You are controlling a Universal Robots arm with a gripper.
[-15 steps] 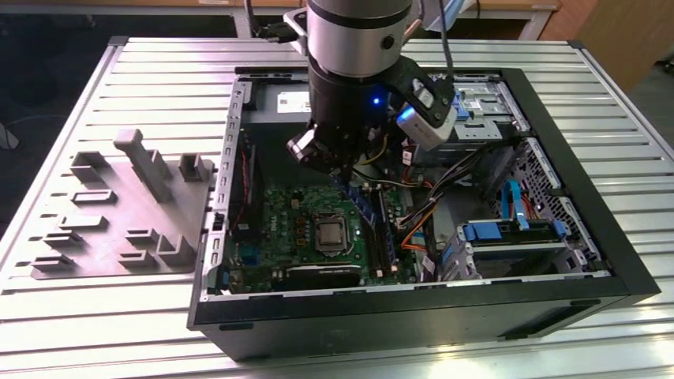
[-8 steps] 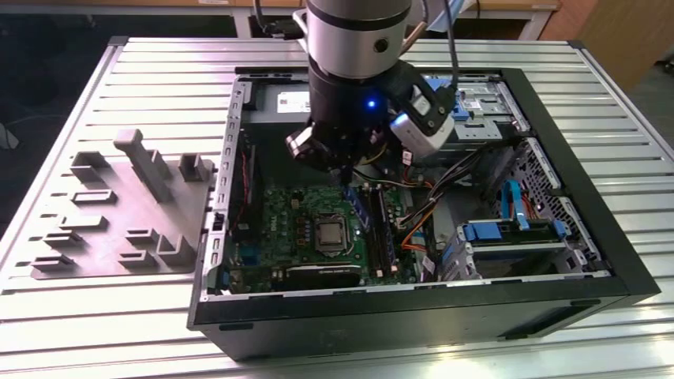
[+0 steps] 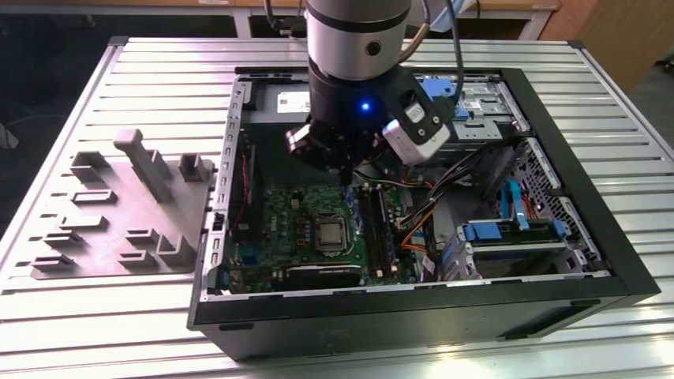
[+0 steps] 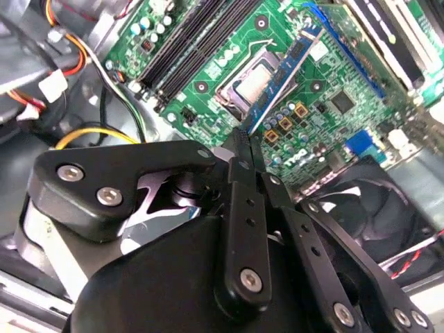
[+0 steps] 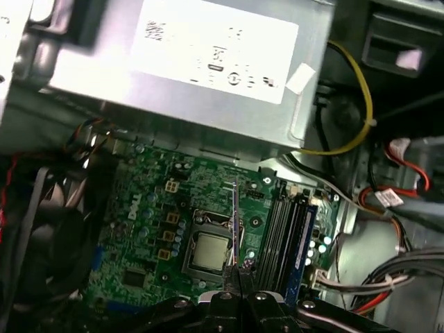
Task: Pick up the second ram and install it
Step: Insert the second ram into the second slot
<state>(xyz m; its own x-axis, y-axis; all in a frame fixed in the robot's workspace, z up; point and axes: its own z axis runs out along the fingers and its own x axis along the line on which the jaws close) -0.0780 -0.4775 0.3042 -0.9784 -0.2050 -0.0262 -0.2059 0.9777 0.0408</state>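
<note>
Over motherboard — fingers clamp second ram, gripped end hidden.

No print but DELL on the green circuit board can be read with any certainty. A white label on the grey metal power supply box carries dark print and small symbols, all too blurred to make out. The green circuit board bears other small white lettering, which is too fine to tell.
</note>
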